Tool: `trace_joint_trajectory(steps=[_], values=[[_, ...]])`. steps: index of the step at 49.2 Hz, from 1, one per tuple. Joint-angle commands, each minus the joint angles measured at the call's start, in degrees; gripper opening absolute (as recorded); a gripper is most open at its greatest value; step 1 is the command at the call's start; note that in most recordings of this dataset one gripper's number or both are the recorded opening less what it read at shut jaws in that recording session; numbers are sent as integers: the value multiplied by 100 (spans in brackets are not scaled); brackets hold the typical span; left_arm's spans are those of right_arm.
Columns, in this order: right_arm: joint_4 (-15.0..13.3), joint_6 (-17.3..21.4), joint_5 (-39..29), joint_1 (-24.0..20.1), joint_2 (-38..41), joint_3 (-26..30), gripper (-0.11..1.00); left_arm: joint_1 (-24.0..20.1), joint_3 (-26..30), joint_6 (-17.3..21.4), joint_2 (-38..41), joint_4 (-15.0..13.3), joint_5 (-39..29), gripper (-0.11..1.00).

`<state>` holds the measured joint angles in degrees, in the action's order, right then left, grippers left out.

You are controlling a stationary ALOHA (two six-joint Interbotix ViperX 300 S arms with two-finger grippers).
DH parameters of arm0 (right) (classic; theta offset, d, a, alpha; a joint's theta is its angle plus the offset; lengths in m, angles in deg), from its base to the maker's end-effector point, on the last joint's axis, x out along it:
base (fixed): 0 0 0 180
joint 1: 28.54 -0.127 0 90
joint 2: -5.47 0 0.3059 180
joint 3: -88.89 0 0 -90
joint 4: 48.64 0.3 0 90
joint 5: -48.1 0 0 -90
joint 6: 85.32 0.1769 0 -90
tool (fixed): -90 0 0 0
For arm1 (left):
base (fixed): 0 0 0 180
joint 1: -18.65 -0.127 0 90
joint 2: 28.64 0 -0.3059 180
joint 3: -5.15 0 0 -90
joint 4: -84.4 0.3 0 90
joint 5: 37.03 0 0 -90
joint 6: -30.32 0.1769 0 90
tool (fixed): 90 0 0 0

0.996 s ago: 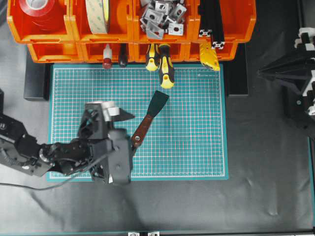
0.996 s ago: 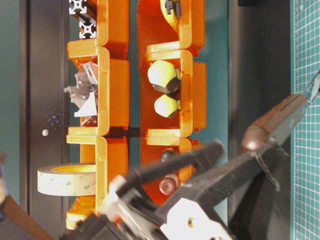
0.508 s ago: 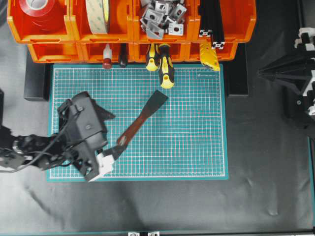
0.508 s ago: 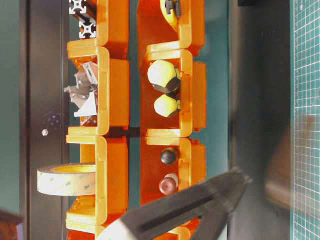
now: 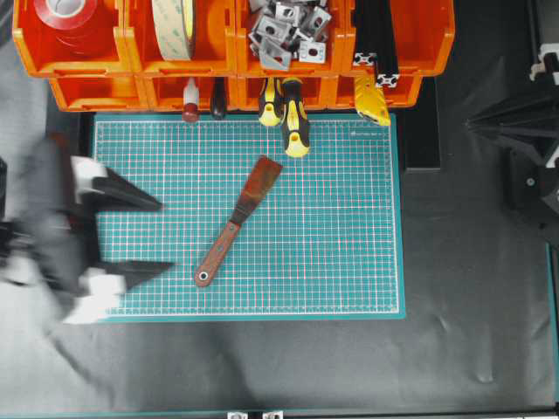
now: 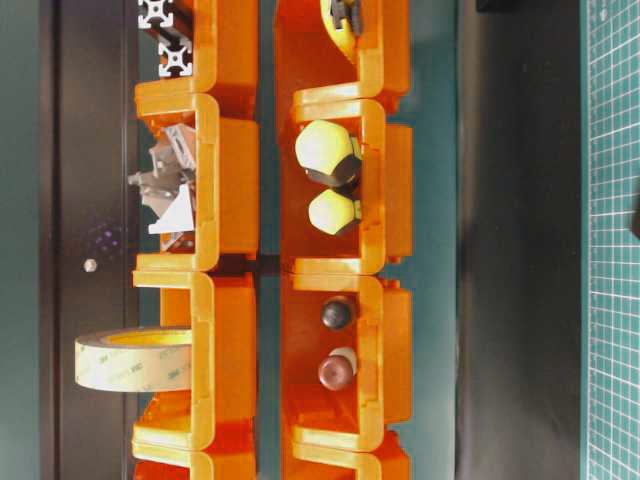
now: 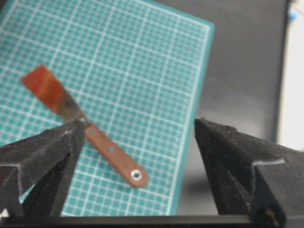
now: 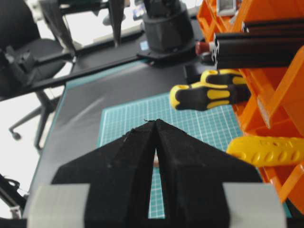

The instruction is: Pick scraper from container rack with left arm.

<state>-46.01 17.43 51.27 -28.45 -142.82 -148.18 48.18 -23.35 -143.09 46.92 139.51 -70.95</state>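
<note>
The scraper (image 5: 236,223) is seen lying flat on the green cutting mat (image 5: 349,253), out of the container rack (image 5: 236,52) and well apart from it, its rusty blade pointing toward the yellow-and-black screwdrivers (image 5: 288,112) that jut from the rack's lower bins, its ringed handle end turned away from the rack. The left claw (image 5: 131,234) is spread wide and empty, to the left of the handle end, and is blurred in the overhead view; in the left wrist view the scraper (image 7: 83,124) is framed between the parted fingers (image 7: 40,156) without being touched. The right claw (image 8: 154,137) is closed on nothing, far from the scraper. The tool is judged to be light, stiff and thin, lying low on the mat; the wooden handle is judged the better hold, being thicker and less slippery than the flat blade.
</note>
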Motion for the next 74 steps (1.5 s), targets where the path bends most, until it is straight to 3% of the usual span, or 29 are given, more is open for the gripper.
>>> trace_joint_trajectory(steps=[1, 18, 25, 31, 74], values=[[0, -9, -88, 9, 0, 229, -1, 97, -237, 299, -809, 18, 26, 89], [0, 18, -202, 9, -18, 246, -1, 35, -853, 1573, -3085, 18, -466, 88], [-9, 18, -176, 9, -26, 246, -1, 18, -923, 2101, -3586, 18, -624, 88], [0, 18, -167, 9, -26, 246, -1, -9, -958, 2303, -3814, 18, -703, 88], [9, 176, -176, 9, 88, 220, -1, -158, -1292, 2303, -4588, 18, -378, 86]])
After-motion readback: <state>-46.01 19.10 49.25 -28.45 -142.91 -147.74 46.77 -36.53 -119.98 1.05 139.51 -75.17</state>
